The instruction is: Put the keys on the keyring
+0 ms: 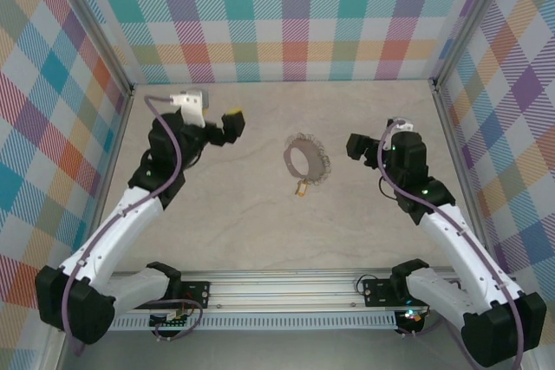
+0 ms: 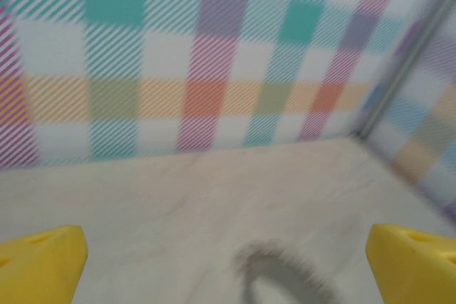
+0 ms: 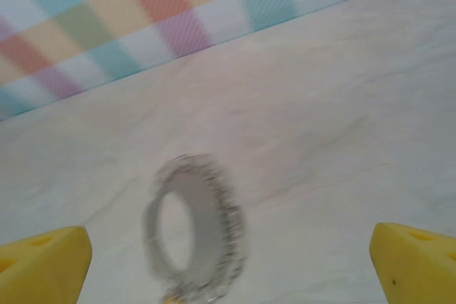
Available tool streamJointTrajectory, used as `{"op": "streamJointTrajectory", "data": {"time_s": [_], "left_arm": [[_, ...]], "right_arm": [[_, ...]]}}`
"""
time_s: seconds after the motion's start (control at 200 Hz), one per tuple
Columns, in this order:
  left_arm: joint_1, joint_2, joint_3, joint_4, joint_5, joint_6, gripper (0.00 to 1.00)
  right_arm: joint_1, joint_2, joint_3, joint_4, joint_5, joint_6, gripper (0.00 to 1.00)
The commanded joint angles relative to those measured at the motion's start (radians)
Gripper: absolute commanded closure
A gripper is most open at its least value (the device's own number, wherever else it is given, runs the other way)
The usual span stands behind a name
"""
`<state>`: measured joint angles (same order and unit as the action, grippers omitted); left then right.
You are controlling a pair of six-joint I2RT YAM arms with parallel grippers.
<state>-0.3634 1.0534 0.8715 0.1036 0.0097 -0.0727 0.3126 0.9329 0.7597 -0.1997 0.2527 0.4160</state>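
Observation:
The keyring (image 1: 308,159) is a loop of flat grey band with curly wire along its outer edge, lying in the middle of the beige table; it appears blurred as the keyring (image 3: 196,229) and as the keyring (image 2: 285,275). A tiny key with a yellow-orange head (image 1: 302,187) lies at the loop's near edge, touching it. My left gripper (image 1: 232,120) hovers to the left of the loop, open and holding nothing. My right gripper (image 1: 355,146) hovers to the right of it, also open and holding nothing. Yellow fingertips (image 3: 43,265) frame the right wrist view, and yellow fingertips (image 2: 39,265) the left.
Plaid walls (image 1: 286,15) enclose the table on three sides, with metal corner posts (image 1: 438,110). A rail (image 1: 286,288) with the arm bases runs along the near edge.

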Motion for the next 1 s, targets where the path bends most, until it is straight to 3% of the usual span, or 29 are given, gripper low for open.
{"op": "streamJointTrajectory", "data": {"time_s": [0.0, 0.13, 0.255, 0.35, 0.425, 0.49, 0.605, 0.725, 0.795, 0.865, 0.92, 0.995], "left_arm": [[0.044, -0.093, -0.181, 0.046, -0.210, 0.100, 0.00], [0.100, -0.099, -0.375, 0.201, -0.297, 0.082, 0.00], [0.140, 0.019, -0.490, 0.399, -0.328, 0.073, 0.00], [0.160, 0.147, -0.535, 0.534, -0.355, 0.064, 0.00], [0.168, 0.221, -0.559, 0.624, -0.338, 0.084, 0.00], [0.185, 0.258, -0.555, 0.646, -0.322, 0.085, 0.00], [0.246, 0.305, -0.542, 0.687, -0.225, 0.092, 0.00], [0.299, 0.377, -0.560, 0.788, -0.164, 0.066, 0.00], [0.313, 0.435, -0.552, 0.823, -0.134, 0.060, 0.00], [0.314, 0.513, -0.545, 0.896, -0.118, 0.067, 0.00], [0.316, 0.498, -0.485, 0.751, -0.096, 0.075, 0.00], [0.316, 0.514, -0.436, 0.677, -0.039, 0.102, 0.00]], "right_arm": [[-0.040, 0.031, -0.090, 0.134, 0.223, -0.045, 0.00], [-0.103, 0.125, -0.180, 0.250, 0.230, -0.107, 0.00], [-0.123, 0.253, -0.257, 0.435, 0.294, -0.210, 0.00], [-0.144, 0.323, -0.331, 0.606, 0.261, -0.259, 0.00], [-0.154, 0.327, -0.391, 0.747, 0.191, -0.310, 0.00], [-0.176, 0.344, -0.466, 0.974, 0.134, -0.331, 0.00], [-0.226, 0.382, -0.461, 1.020, 0.027, -0.362, 0.00], [-0.285, 0.509, -0.502, 1.236, -0.043, -0.335, 0.00], [-0.304, 0.522, -0.450, 1.133, -0.145, -0.353, 0.00], [-0.307, 0.622, -0.457, 1.275, -0.189, -0.371, 0.00], [-0.315, 0.583, -0.412, 1.110, -0.230, -0.374, 0.00], [-0.323, 0.605, -0.361, 1.049, -0.265, -0.376, 0.00]]}}
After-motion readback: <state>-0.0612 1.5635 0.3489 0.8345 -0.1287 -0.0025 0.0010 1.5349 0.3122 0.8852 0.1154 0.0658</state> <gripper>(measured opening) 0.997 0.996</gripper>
